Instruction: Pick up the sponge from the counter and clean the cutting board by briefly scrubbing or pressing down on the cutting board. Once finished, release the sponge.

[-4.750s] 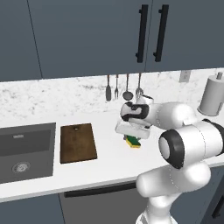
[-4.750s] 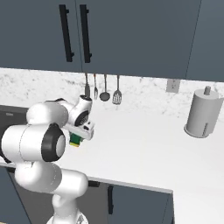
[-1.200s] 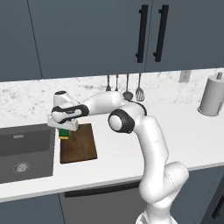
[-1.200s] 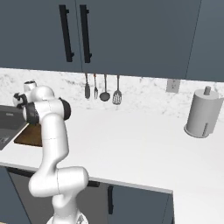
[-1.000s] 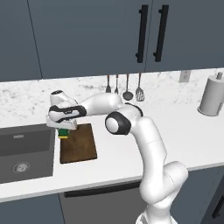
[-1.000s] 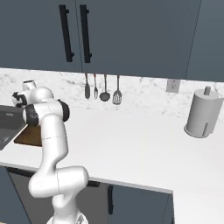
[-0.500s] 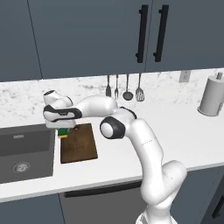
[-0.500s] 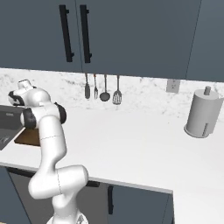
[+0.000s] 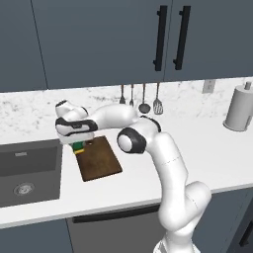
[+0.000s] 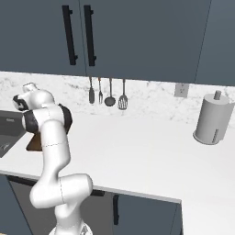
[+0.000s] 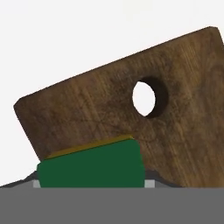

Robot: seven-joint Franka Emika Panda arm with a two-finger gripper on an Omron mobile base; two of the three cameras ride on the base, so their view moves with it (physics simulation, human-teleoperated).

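The dark brown cutting board (image 9: 99,160) lies on the white counter (image 9: 197,153), just right of the sink. My gripper (image 9: 78,144) hangs over the board's far left corner, shut on the sponge (image 9: 78,147), which is green with a yellow layer. In the hand view the sponge (image 11: 92,168) sits low in front of the cutting board (image 11: 100,109), near its round hole (image 11: 144,97). My fingertips show on both sides of the sponge there. Whether it touches the wood I cannot tell.
A dark grey sink (image 9: 27,168) is set into the counter left of the board. Several utensils (image 9: 144,99) hang on the marbled backsplash. A paper towel roll (image 9: 238,108) stands at the far right. Dark cabinets hang above.
Since the oldest frames the arm has carried the sponge from mid-counter left to the cutting board. In the last second the hand shifted slightly left, then back right, over the board's far corner.
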